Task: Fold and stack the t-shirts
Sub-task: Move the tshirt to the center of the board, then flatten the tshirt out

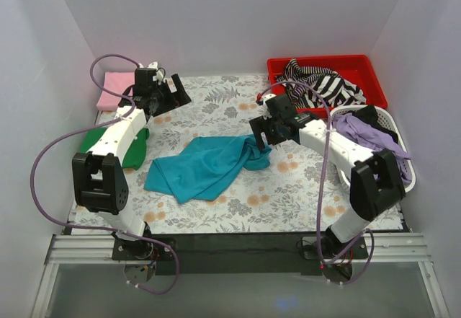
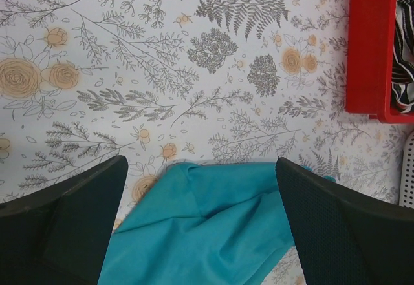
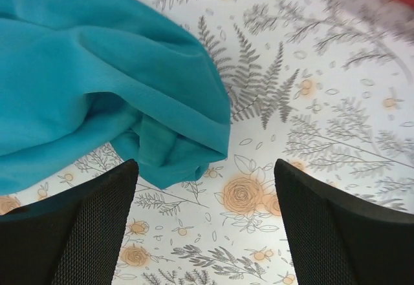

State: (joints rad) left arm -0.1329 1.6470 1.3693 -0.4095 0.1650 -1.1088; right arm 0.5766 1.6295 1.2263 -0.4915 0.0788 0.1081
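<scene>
In the middle of the desk the teal t-shirt (image 1: 207,166) lies crumpled, its bunched end toward the right edge. My right jaws stand spread wide just over that end, pinching nothing. My left jaws, equally spread, hang empty near the far left corner. The pink t-shirt (image 1: 114,89) sits in that corner. The green t-shirt (image 1: 135,151) is at the left edge, partly under my left arm. A striped cloth (image 1: 320,84) fills the red bin (image 1: 364,69) at the far right corner.
</scene>
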